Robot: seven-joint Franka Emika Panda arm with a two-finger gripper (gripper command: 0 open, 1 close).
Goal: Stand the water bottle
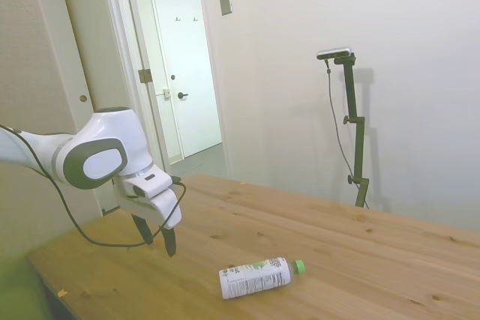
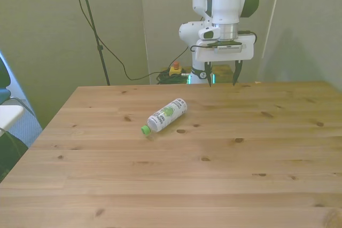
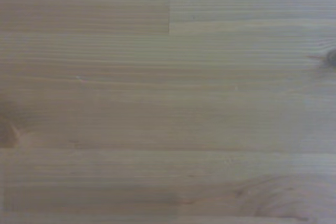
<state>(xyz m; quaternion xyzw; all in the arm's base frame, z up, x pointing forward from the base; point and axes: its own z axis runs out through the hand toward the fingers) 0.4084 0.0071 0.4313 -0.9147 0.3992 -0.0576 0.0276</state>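
The water bottle (image 2: pixel 166 115) lies flat, label print unreadable — the tool (image 2: pixel 220 79) hangs spread wide, empty, well apart.

You could not read any text at this moment. The water bottle (image 1: pixel 256 276) (image 2: pixel 166 115) carried dark print and green marks on its white label, but in both the side and front views the lettering was too small and blurred for you to make out a word or number.
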